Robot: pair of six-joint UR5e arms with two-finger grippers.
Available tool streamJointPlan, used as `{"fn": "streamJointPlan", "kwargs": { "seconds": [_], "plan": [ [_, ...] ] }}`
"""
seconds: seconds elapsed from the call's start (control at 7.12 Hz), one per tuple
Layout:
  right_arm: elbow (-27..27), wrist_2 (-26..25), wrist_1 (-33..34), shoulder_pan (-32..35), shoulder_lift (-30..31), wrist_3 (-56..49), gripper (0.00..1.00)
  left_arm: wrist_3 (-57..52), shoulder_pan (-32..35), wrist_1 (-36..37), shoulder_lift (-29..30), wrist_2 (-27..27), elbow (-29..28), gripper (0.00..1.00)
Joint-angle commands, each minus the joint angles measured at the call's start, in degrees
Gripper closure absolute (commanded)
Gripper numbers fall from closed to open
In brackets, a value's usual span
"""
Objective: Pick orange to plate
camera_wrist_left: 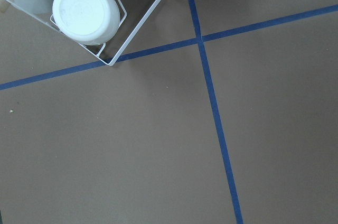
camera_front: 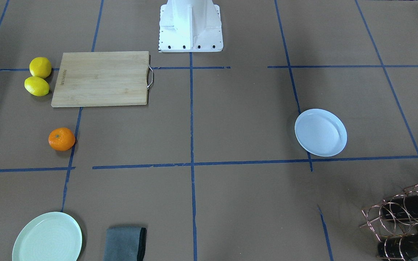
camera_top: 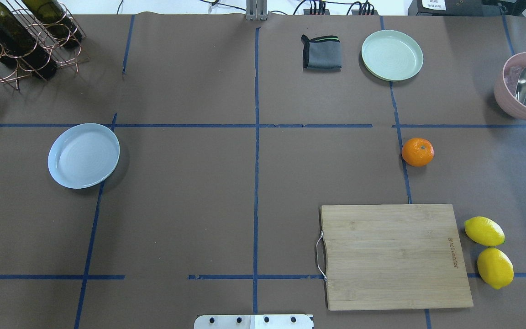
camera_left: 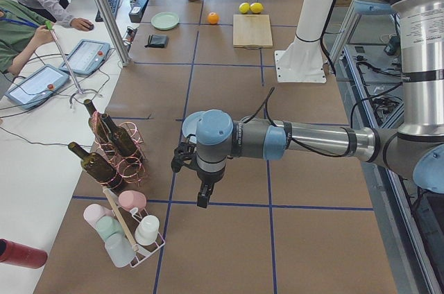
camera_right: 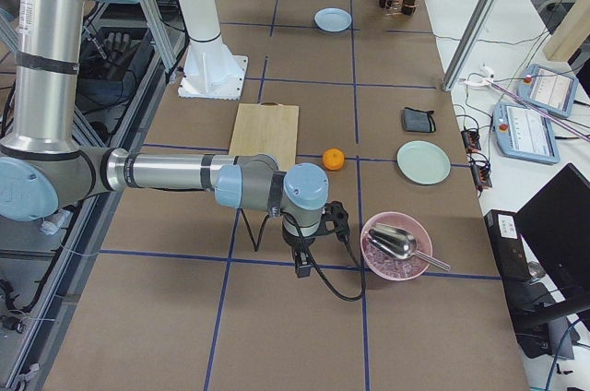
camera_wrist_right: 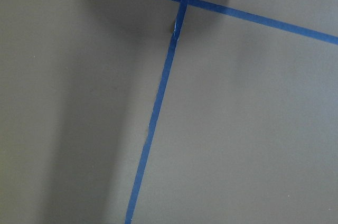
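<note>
Nearest the robot lies the rectangular bamboo cutting board [camera_top: 395,256]. Beyond it the small round orange [camera_top: 417,151] sits alone, open to a grasp; the round bluish-white plate [camera_top: 83,155] lies well apart, leftward. The left gripper [camera_left: 202,202] and right gripper [camera_right: 301,269] hang parked at the table [camera_top: 199,205] ends; apart or together, I cannot tell.

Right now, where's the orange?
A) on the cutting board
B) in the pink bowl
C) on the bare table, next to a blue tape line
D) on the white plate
C: the orange lies directly on the table, clear of the cutting board, while the plate sits empty on the far side of the table.
</note>
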State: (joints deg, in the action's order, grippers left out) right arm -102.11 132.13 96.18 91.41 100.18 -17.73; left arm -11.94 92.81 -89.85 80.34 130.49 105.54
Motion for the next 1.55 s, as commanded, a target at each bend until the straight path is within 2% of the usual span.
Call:
{"fn": "streamJointPlan", "kwargs": {
  "seconds": [0.0,0.28,0.42,0.56,0.7,0.84,0.98,1.12,1.26,1.4],
  "plan": [
    [-0.55,0.58,-4.64,0.00,-0.25,0.06,0.00,0.08,-0.70,-7.46,1.82,-0.06,-0.42,0.00],
    [-1.25,0.84,-6.62,-0.09,-0.16,1.11,0.00,0.51,-0.96,-19.77,2.53,-0.23,-1.73,0.00],
    [-1.25,2.15,-8.01,-0.17,-0.34,1.03,0.00,0.69,-1.14,-31.67,4.71,-0.14,-4.09,0.00],
    [-1.08,4.95,-11.07,-0.17,-0.17,1.20,0.00,1.74,-1.31,-39.88,5.34,0.12,-6.72,0.00],
    [-1.16,5.41,-12.32,-0.17,-0.42,2.68,0.00,13.84,-2.36,-44.05,5.61,0.38,-7.62,0.00],
    [-1.25,5.42,-12.42,-0.26,-0.86,3.92,0.00,19.79,-6.89,-49.31,5.61,1.17,-7.89,0.00],
    [-1.25,5.42,-12.77,-0.35,-0.87,3.93,0.00,23.86,-16.51,-53.71,5.44,1.09,-8.42,0.00],
    [-0.90,5.24,-13.38,-0.35,-0.87,3.84,0.00,38.69,-24.26,-54.11,5.52,-0.91,-9.03,0.00],
    [-0.81,5.24,-13.39,-0.35,-0.87,3.84,0.00,48.58,-30.08,-54.63,5.52,-9.38,-8.95,0.00],
    [-0.81,5.24,-13.48,-0.35,-0.87,3.84,0.00,58.69,-35.36,-54.64,5.52,-13.90,-9.12,0.18]
  ]
}}
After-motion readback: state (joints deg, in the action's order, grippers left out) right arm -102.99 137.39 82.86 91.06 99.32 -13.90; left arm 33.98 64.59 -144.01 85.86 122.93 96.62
